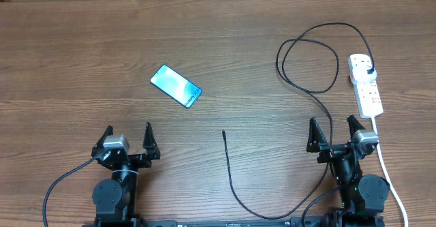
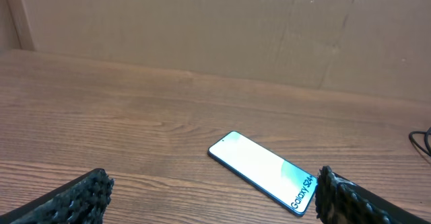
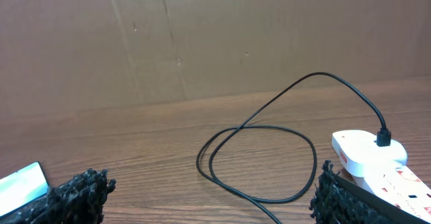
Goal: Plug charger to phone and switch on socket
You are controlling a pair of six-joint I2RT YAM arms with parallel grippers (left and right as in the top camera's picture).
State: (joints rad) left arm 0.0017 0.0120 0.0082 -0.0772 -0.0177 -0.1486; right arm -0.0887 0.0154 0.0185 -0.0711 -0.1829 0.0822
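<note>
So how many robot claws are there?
2. The black two-finger left gripper is at the front left, near the slim teal-screened phone; the black right gripper is at the front right, by the white rectangular power strip. Both open.

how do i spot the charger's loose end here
On the table, find the white socket at far right. The black charger plugged into it loops, then runs along the near edge; its tip lies mid-table right of the phone, the only loose cable end.
</note>
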